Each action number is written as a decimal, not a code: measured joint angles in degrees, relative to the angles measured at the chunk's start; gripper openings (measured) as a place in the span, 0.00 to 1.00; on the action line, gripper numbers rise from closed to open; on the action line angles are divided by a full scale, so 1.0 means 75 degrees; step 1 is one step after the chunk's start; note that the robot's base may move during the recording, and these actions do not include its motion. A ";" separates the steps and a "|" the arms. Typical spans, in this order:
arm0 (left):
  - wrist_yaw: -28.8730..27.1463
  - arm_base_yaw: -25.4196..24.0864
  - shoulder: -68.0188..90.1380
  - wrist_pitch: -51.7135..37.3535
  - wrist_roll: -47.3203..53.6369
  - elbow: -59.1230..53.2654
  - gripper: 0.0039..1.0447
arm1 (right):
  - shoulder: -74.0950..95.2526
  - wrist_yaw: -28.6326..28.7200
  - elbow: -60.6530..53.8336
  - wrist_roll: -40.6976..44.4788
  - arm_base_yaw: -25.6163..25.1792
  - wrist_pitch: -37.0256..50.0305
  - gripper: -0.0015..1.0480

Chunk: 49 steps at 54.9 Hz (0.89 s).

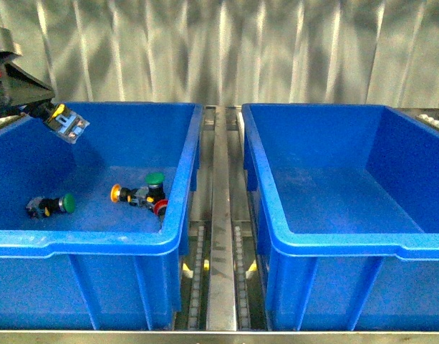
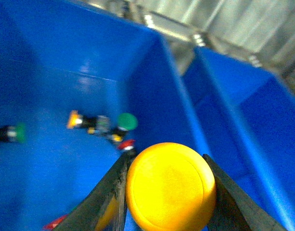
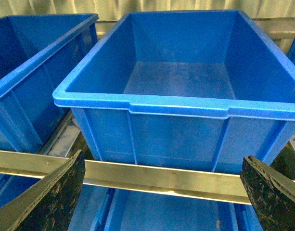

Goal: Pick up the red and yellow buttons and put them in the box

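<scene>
My left gripper (image 1: 53, 113) hangs over the far left corner of the left blue bin (image 1: 177, 236), shut on a yellow button (image 1: 67, 123). In the left wrist view its yellow cap (image 2: 170, 187) fills the gap between the two black fingers (image 2: 106, 192). On the bin floor lie a yellow button (image 1: 117, 192), a red button (image 1: 160, 208) and two green-capped ones (image 1: 155, 179) (image 1: 67, 203). They also show in the left wrist view: yellow (image 2: 72, 119), red (image 2: 126, 144), green (image 2: 127, 121). My right gripper (image 3: 161, 197) is open and empty, facing the right blue box (image 3: 176, 103).
The right blue box (image 1: 334, 240) holds nothing that I can see. A metal roller rail (image 1: 220, 215) runs between the two bins. A metal bar (image 3: 161, 175) crosses below the box in the right wrist view. A silvery curtain hangs behind.
</scene>
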<state>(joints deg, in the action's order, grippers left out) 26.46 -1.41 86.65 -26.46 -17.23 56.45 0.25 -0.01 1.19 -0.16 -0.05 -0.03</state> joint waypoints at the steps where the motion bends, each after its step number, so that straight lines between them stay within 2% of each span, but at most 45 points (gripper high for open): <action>1: 0.0256 0.0000 -0.0055 -0.0323 -0.0315 -0.0198 0.32 | 0.0000 0.0000 0.0000 0.0000 0.0000 0.0000 0.94; 4: 0.0828 0.0044 -0.0082 -0.1131 -0.1128 -0.0612 0.32 | 0.0003 0.0000 0.0003 0.0003 0.0000 0.0000 0.94; 9: 0.1212 0.0446 0.0117 -0.2678 -0.2699 -0.1090 0.32 | 0.0003 0.0000 0.0000 0.0000 0.0000 0.0000 0.94; 14: 0.1306 0.1032 0.0449 -0.3876 -0.3835 -0.1131 0.32 | 0.0000 0.0000 0.0000 0.0000 0.0000 0.0000 0.94; 20: 0.1268 0.2060 0.1125 -0.4969 -0.4925 -0.0766 0.32 | 0.0000 0.0000 0.0000 0.0000 0.0000 0.0000 0.94; 33: 0.0950 0.3471 0.2468 -0.5234 -0.5709 0.0618 0.32 | 0.0000 0.0000 0.0000 0.0003 0.0000 0.0000 0.94; 49: 0.0825 0.4593 0.3550 -0.5147 -0.5887 0.1888 0.32 | 0.0000 0.0000 0.0003 0.0000 0.0000 0.0000 0.94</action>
<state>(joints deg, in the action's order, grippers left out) 32.64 33.04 113.27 -65.06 -61.39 70.61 0.25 -0.01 1.21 -0.16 -0.05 -0.03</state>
